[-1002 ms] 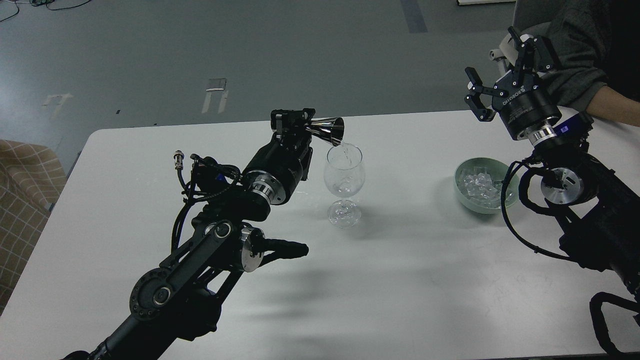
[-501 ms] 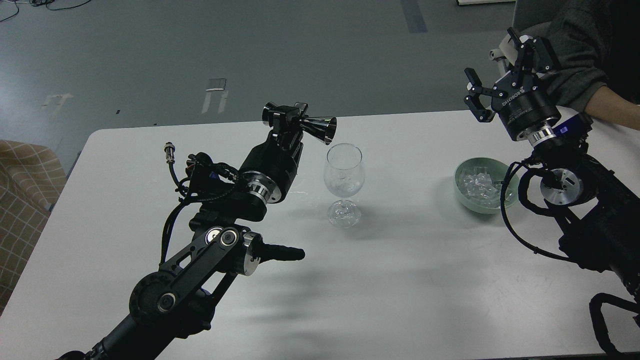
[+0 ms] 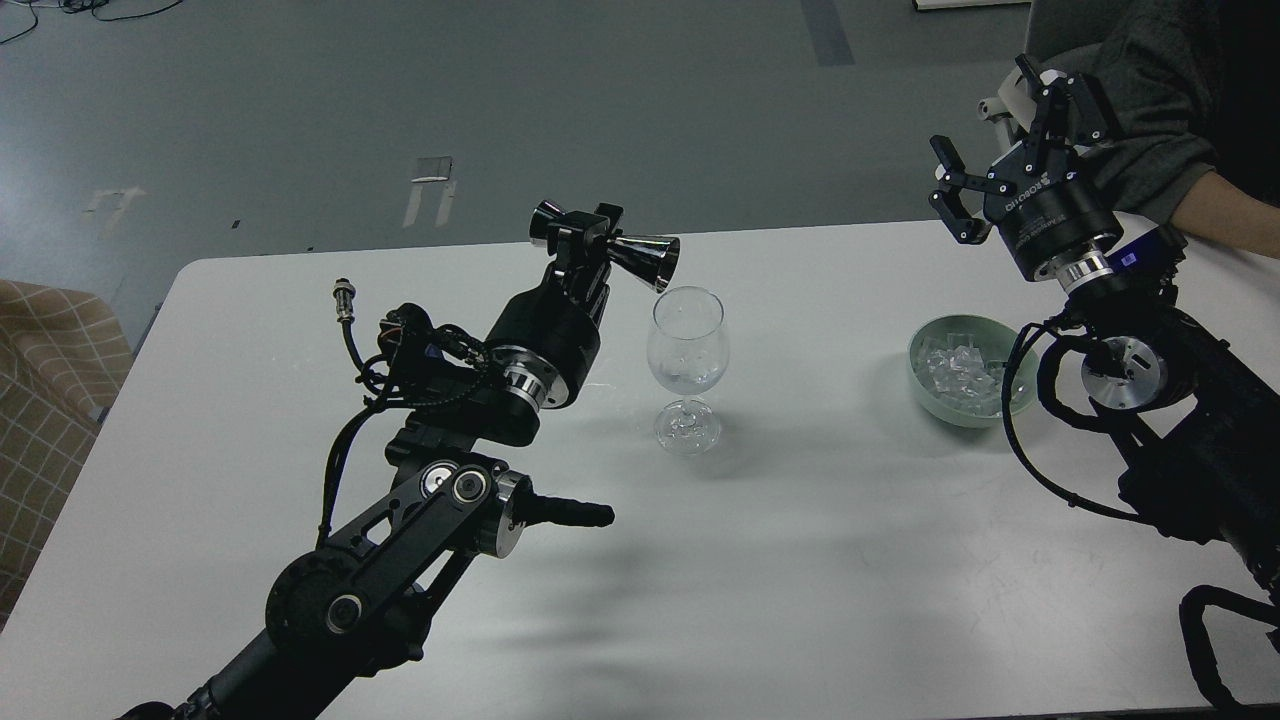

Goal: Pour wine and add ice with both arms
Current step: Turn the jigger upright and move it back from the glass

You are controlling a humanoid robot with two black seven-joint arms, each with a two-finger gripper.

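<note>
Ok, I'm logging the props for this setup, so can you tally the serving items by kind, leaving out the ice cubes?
Wine glass: 1
Metal jigger, held in the left gripper: 1
Green bowl holding ice: 1
Total: 3

One white table (image 3: 760, 600) stands in view. On it are one stemmed wine glass (image 3: 688, 345) and one green bowl (image 3: 930, 385). The bowl holds a heap of clear ice cubes (image 3: 960, 368), too jumbled to count exactly. There is one shiny metal jigger (image 3: 640, 258). Two black robot arms reach in, so there are two grippers: the left gripper (image 3: 585, 235) and the right gripper (image 3: 995, 125). One person's forearm (image 3: 1225, 215) rests at the far right corner.
</note>
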